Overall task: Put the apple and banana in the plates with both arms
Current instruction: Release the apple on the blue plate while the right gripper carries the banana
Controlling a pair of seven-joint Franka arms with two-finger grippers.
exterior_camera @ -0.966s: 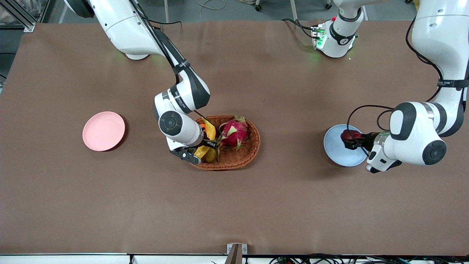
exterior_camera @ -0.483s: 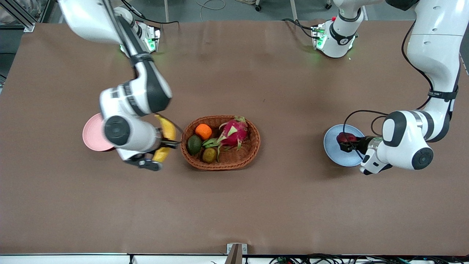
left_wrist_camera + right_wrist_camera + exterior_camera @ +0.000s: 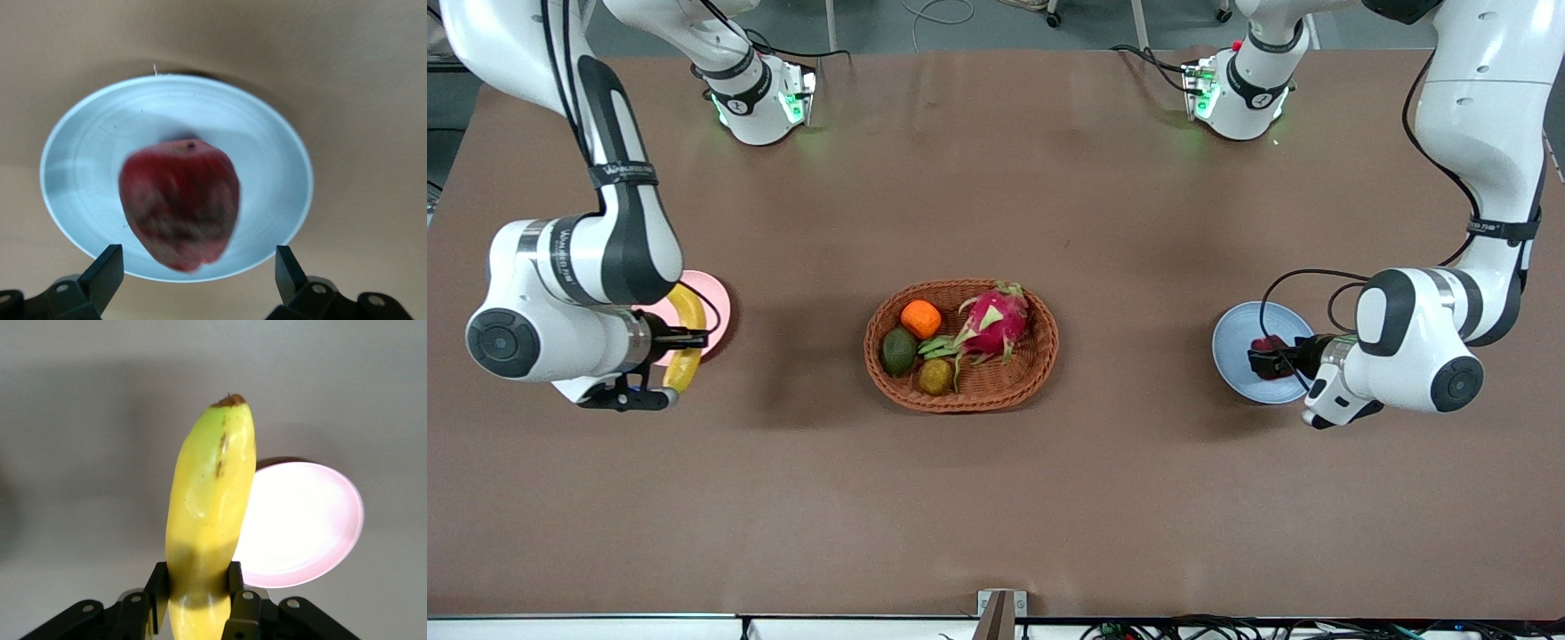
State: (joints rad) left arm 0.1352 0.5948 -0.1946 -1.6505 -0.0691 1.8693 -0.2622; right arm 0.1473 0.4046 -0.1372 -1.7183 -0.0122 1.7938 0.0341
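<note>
Right hand [image 3: 660,360]: I'm gripping the banana [image 3: 686,336] tight between both fingers, holding it up in the air over the pink plate [image 3: 713,305] at my right arm's end of the desk [image 3: 996,498].
Banana: it's sticking out past my fingertips, dark tip pointing away from my wrist, plate just under and beside it.
Left hand [image 3: 197,263]: I'm hanging over the blue plate [image 3: 280,160] with fingers spread wide, not touching anything.
Apple [image 3: 180,203]: it's sitting on the blue plate, just below and beyond my open fingers, clear of both.
Basket [image 3: 1040,356]: it's sitting mid-desk between the plates, holding the dragon fruit [image 3: 992,322] and some other fruit.
</note>
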